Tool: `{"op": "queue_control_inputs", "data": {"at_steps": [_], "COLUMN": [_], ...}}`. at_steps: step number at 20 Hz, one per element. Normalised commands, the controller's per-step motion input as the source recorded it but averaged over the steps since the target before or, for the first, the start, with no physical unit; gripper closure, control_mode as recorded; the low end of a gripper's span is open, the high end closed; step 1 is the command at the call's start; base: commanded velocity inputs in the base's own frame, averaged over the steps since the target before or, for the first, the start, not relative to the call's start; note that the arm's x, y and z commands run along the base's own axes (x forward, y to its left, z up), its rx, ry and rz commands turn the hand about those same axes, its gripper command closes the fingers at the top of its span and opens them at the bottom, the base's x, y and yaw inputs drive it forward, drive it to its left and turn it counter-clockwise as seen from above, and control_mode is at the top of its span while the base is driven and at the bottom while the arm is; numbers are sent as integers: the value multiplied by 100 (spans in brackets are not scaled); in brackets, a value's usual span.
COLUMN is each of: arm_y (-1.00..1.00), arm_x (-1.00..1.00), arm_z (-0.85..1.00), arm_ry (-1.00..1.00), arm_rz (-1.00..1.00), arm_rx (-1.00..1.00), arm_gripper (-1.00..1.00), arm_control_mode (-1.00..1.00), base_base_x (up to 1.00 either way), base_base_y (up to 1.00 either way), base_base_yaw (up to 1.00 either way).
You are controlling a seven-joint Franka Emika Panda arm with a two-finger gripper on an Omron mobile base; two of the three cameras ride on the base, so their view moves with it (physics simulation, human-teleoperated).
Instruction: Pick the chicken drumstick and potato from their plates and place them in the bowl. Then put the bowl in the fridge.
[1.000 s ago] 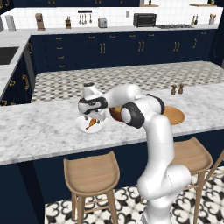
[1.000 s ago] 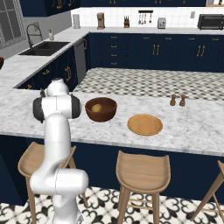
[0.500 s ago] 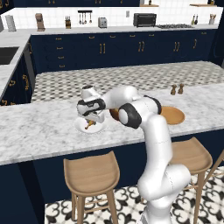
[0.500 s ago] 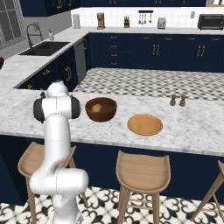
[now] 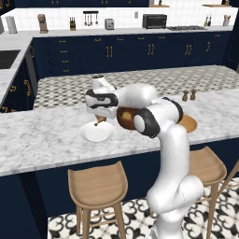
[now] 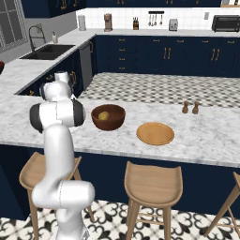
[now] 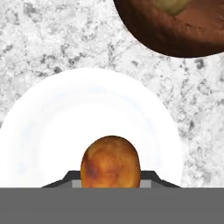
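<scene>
My gripper [image 5: 99, 119] hangs over the glossy white plate [image 5: 88, 135], shut on the chicken drumstick [image 5: 99, 123]. In the hand view the orange-brown drumstick [image 7: 110, 161] sits between my gripper's [image 7: 110, 180] two dark tips, with the white plate [image 7: 65, 127] below it. The dark wooden bowl [image 6: 108, 123] stands just right of that plate, and the yellowish potato [image 6: 104, 115] lies inside it. The bowl [image 7: 175, 30] also shows at the top right of the hand view. The flat wooden plate [image 6: 155, 133] lies bare further right. The fridge is out of view.
Everything stands on a marble island counter [image 5: 42, 140] with wooden stools [image 5: 95, 184] along its near side. Salt and pepper shakers [image 6: 190, 107] stand toward the back right. Navy cabinets and a sink [image 6: 47, 50] line the far walls.
The jaws have closed from wide open onto the drumstick. The hand now sits slightly higher over the white plate.
</scene>
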Motion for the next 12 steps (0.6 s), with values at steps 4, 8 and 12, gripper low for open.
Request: {"op": "queue_control_inputs", "data": {"at_steps": [4, 8, 12], "arm_y": [-97, -100, -100], "arm_x": [-35, -5, 0], "arm_z": [72, 37, 9], "arm_ry": [-2, 0, 0], "arm_rz": [7, 4, 13], "arm_rx": [1, 0, 0], "arm_gripper": [100, 100, 100], "arm_control_mode": [-100, -100, -100], "base_base_x": [0, 0, 0], "base_base_y": [0, 0, 0], "base_base_yaw": [0, 0, 0]}}
